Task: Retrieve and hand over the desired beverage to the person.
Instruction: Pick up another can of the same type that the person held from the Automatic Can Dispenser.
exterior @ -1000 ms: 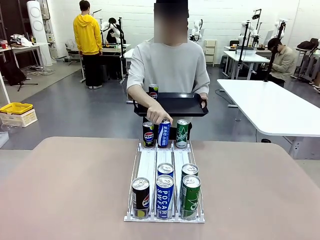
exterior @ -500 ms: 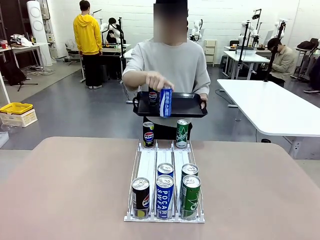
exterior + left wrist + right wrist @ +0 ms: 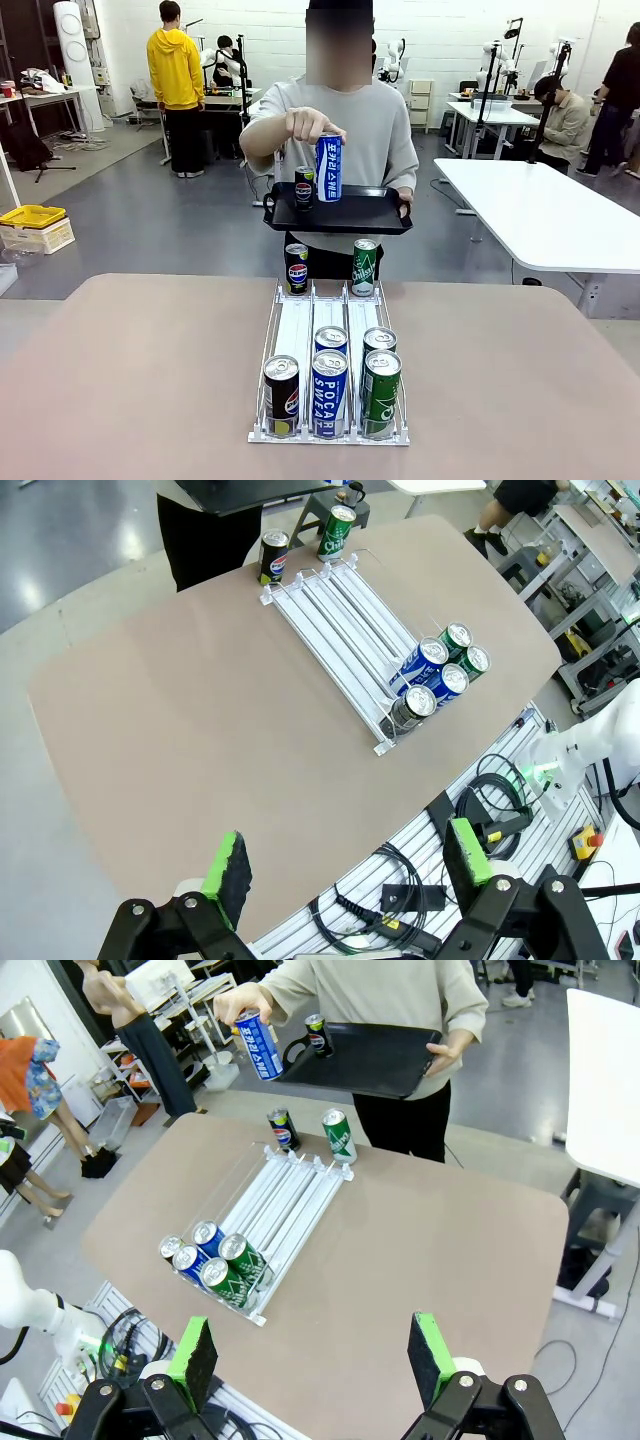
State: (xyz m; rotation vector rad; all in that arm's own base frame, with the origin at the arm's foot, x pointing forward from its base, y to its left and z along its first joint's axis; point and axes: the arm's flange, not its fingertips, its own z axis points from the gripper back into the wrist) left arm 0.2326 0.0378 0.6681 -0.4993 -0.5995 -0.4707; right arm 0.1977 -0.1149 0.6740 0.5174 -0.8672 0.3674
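Note:
The person (image 3: 340, 125) in a light grey sweatshirt stands at the far side and holds a black tray (image 3: 365, 212) in one hand. Their other hand holds a blue can (image 3: 328, 166) upright over the tray, beside a black Pepsi can (image 3: 304, 187) standing on it. In the right wrist view the blue can (image 3: 258, 1046) and the tray (image 3: 375, 1058) are far off. On the table a white rack (image 3: 297, 335) holds a Pepsi can (image 3: 297, 268) and a green can (image 3: 365, 266) at its far end. My left gripper (image 3: 347, 858) and right gripper (image 3: 313, 1350) hang open high above the table.
At the rack's near end stand a Pepsi can (image 3: 281, 395), two blue Pocari cans (image 3: 329, 392) and two green cans (image 3: 380, 392). A white table (image 3: 540, 210) stands to the right behind. A person in a yellow hoodie (image 3: 176, 70) stands far back left.
The person has lifted the blue can out of the far end of the rack's middle lane and raised it above the tray. The cans left in the rack have stayed put.

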